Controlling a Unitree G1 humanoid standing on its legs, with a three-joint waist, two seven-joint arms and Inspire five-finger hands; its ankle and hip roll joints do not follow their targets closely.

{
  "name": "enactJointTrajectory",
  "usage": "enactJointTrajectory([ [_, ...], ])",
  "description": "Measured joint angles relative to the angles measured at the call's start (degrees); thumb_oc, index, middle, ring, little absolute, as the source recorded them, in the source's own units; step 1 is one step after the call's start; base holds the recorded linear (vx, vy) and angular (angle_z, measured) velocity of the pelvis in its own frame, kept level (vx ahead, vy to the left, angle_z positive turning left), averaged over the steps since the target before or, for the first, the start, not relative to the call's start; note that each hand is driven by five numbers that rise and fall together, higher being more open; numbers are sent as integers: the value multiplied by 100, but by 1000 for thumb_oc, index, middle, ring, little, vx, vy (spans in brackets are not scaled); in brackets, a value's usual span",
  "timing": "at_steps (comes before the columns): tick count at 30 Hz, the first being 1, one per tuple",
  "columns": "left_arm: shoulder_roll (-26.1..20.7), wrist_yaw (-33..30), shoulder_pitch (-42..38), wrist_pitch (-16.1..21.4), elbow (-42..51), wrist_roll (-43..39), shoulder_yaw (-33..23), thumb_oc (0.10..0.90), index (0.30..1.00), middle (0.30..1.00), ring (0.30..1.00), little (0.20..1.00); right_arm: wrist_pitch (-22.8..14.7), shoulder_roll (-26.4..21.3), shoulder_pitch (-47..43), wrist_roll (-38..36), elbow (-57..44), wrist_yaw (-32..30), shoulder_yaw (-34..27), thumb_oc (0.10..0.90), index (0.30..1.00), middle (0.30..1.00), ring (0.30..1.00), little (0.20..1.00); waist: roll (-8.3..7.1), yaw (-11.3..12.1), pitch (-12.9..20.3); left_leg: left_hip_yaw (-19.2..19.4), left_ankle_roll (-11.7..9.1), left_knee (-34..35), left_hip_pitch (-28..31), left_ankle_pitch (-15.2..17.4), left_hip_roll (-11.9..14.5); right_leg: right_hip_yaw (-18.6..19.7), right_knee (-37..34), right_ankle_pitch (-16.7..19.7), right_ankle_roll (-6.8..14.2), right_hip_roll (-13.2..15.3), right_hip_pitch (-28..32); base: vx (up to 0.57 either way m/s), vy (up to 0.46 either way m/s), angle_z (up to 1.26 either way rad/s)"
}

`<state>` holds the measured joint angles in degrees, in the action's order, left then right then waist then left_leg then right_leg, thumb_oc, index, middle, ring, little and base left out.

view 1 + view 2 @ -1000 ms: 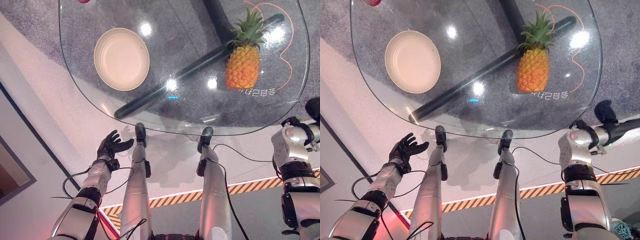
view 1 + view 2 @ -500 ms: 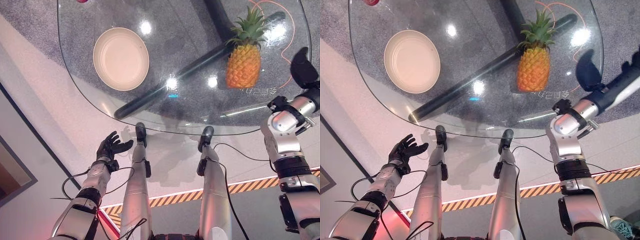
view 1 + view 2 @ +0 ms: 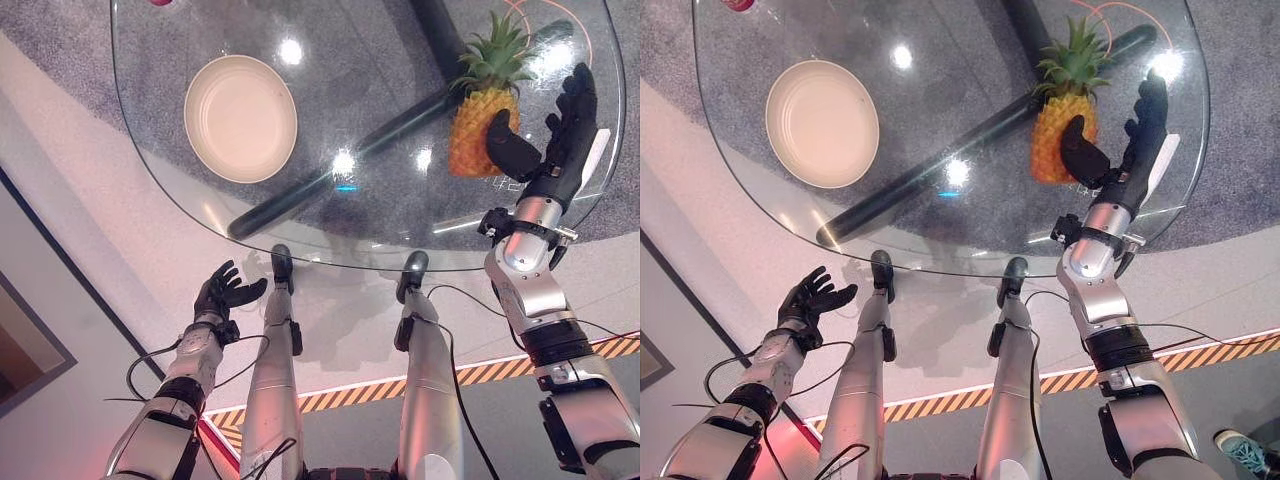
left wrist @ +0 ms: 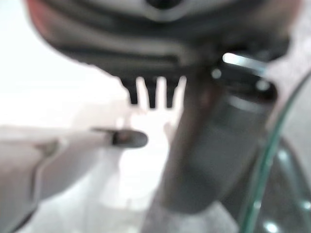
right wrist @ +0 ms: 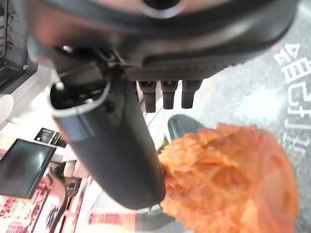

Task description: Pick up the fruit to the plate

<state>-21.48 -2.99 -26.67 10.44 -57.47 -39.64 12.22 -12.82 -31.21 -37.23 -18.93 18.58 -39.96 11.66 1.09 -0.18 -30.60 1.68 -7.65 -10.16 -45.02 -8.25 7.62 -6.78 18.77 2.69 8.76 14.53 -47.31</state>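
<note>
My worry at this moment was a roll-away: the pineapple (image 3: 483, 130) lay on its side on the glass table (image 3: 160, 170), and a thumb arriving before the fingers could have rolled it away from the plate (image 3: 240, 118) or sent it sliding on the slick top. A one-sided squeeze on that rough, tapering body might also have let it twist out as soon as I lifted. I judged a second risk in the carry, since the plate sat well apart from the pineapple, across the dark bar under the glass, and a loose hold could have dropped the fruit short of it. My right hand (image 3: 555, 140) was spread, its fingers straight and raised on the side of the pineapple away from the plate, its thumb reaching out against the fruit's lower flank. From the right wrist view the thumb (image 5: 109, 145) looked to be touching or just beside the orange skin (image 5: 228, 179), with the fingers not yet wrapped round anything. My left hand (image 3: 222, 292) hung open with relaxed fingers, below the table's near edge and well apart from the pineapple.
</note>
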Motion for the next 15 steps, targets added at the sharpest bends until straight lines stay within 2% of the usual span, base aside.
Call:
enactJointTrajectory([
  [7, 83, -2, 34, 0, -2, 1, 4, 800, 900, 900, 900, 900, 124, 31, 28, -58, -106, 149, 103, 800, 900, 900, 900, 900, 0, 8, 0, 23, 1, 0, 32, -1, -10, 25, 7, 5, 5, 11, 9, 0, 0, 0],
  [15, 81, -2, 45, 1, 0, 0, 10, 800, 900, 900, 900, 900, 330, 33, 13, -513, -106, 370, 128, 800, 900, 900, 900, 900, 0, 9, 0, 60, 5, 4, 78, -2, -17, 68, 8, 9, 11, 15, 31, 0, 0, 0],
])
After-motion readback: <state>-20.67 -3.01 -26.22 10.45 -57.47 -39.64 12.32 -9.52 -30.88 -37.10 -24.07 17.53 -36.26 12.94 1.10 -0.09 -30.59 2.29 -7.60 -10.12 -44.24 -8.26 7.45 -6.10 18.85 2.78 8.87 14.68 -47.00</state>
